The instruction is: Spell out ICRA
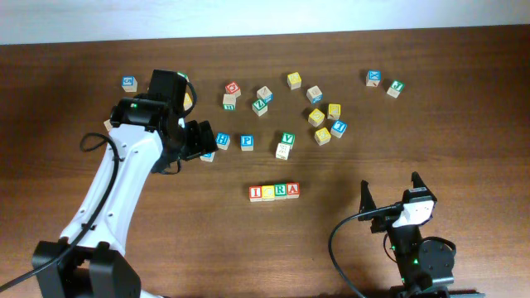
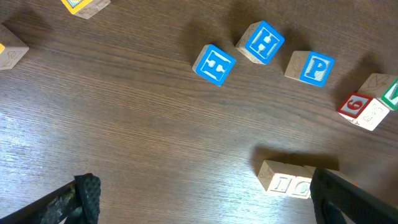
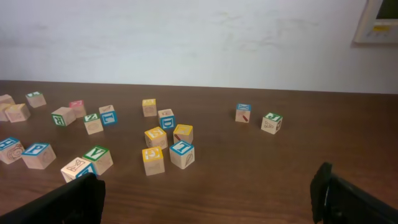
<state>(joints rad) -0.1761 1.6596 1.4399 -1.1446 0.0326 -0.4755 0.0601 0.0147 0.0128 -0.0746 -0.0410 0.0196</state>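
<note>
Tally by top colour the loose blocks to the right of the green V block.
Yellow blocks: 4
Blue blocks: 3
Green block: 1
Total: 8

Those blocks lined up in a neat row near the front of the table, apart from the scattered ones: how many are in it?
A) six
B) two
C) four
C: in the overhead view the row is made of four blocks set side by side and touching, away from the loose blocks farther back.
</note>
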